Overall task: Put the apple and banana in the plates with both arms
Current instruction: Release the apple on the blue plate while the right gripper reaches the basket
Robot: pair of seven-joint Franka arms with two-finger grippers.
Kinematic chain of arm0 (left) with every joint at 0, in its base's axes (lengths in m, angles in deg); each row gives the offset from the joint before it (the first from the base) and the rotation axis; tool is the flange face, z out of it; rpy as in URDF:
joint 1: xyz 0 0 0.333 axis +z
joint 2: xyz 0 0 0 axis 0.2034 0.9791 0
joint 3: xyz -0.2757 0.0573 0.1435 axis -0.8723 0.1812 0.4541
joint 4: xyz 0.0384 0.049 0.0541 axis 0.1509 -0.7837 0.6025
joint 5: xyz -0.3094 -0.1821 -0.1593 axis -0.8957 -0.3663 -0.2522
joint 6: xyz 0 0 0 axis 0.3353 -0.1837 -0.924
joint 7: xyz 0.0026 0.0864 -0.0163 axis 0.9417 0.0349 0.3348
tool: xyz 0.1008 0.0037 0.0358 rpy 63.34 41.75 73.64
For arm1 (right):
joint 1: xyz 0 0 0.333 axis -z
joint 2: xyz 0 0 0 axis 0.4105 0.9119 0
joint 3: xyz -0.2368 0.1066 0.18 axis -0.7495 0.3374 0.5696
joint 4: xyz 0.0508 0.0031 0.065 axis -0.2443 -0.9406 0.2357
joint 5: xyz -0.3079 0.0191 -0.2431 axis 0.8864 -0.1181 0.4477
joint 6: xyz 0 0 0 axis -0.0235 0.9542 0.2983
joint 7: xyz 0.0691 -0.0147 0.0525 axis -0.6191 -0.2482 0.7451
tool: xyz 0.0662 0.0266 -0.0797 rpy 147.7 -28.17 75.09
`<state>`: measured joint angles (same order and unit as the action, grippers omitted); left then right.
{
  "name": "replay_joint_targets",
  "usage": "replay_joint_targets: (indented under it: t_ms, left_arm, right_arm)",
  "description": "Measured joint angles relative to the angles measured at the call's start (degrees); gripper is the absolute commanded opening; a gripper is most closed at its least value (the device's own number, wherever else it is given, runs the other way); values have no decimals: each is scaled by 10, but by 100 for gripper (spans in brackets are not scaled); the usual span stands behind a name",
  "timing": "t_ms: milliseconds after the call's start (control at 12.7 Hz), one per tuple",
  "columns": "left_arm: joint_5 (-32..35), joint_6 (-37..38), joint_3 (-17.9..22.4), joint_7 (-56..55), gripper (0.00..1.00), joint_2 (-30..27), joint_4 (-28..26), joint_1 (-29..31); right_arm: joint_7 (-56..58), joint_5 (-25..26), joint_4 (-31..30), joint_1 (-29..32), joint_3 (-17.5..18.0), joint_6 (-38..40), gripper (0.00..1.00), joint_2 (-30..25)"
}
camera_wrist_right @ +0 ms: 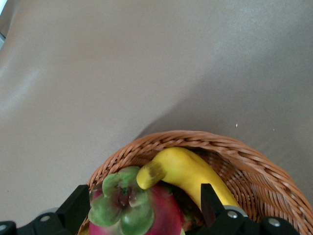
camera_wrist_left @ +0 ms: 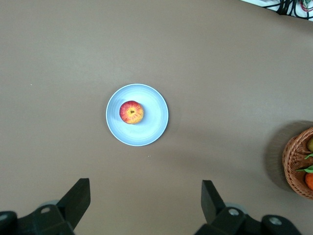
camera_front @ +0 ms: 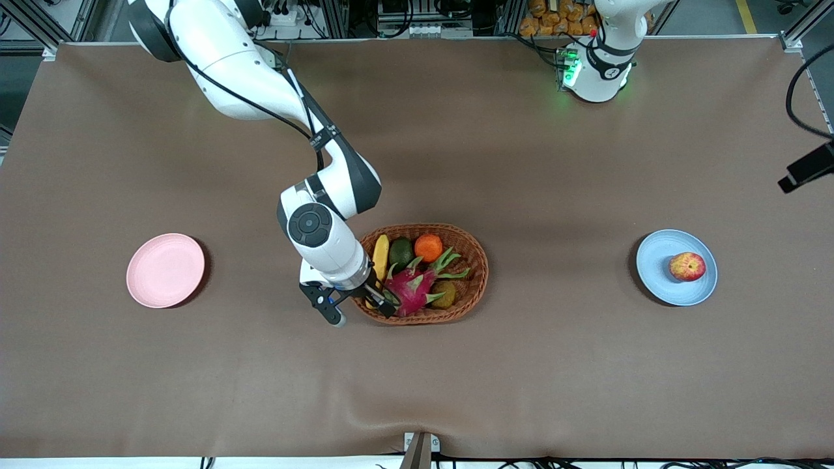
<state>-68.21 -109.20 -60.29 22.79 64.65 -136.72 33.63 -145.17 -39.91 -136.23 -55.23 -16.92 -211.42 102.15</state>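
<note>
The apple, red with yellow patches, lies on the light blue plate toward the left arm's end of the table. My left gripper hangs open and empty high over bare table, apart from that plate; the front view shows its fingers at the right edge. The pale pink plate is bare, toward the right arm's end. The yellow banana lies in the wicker basket. My right gripper is open low over the basket's rim, fingers astride the banana's dark tip and a dragon fruit.
The basket also holds a magenta dragon fruit, an orange, a dark green fruit and a brownish fruit. My black left gripper juts in at the table's edge by the left arm's end.
</note>
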Motion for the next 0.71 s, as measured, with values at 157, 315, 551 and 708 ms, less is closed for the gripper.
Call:
replay_joint_targets:
  t_ms: [157, 315, 551, 708]
  left_arm:
    - [0, 5, 9, 4, 100, -7, -1, -19]
    - [0, 33, 76, 3, 100, -9, -1, -104]
    - [0, 52, 167, 0, 100, -18, -2, -206]
    - [0, 54, 173, 0, 100, -24, -3, -214]
  right_arm:
    - [-1, 7, 1, 0, -2, 0, 100, 1]
    - [-1, 10, 2, 0, -5, 0, 100, 4]
    - [-1, 20, 2, -1, -10, 1, 98, 9]
    - [-7, 32, 2, -9, -10, 2, 94, 14]
